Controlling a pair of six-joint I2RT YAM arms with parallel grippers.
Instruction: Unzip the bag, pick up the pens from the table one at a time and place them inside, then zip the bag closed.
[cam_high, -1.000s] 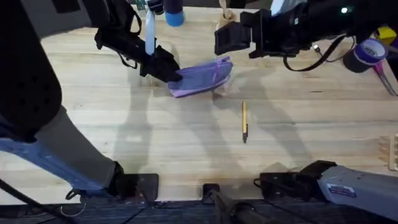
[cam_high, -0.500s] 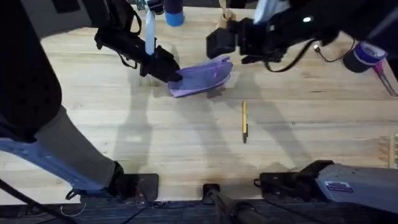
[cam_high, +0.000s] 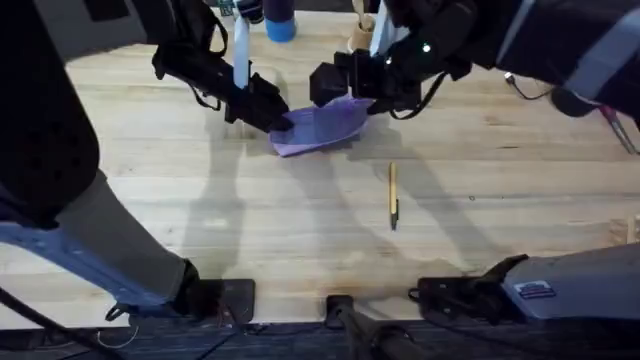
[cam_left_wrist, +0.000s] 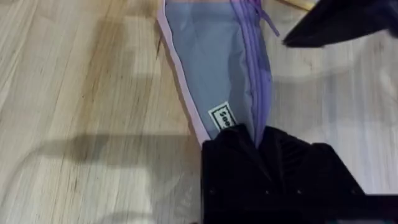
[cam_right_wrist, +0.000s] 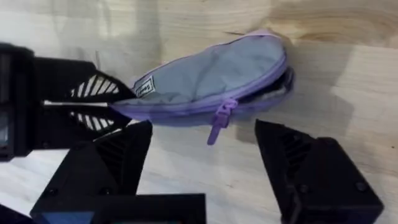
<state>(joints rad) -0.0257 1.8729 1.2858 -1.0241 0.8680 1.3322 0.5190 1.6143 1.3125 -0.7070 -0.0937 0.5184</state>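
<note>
Bag (cam_high: 322, 126) far-centre on table (cam_high: 300, 230); pen (cam_high: 393, 196) nearer, right.

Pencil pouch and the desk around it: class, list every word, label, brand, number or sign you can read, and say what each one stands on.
Small white tag on the bag, near the end held by the left gripper: dark print, too blurred to read.
Same tag in the right wrist view: too small to read.
The pen and the table: no readable text.
</note>
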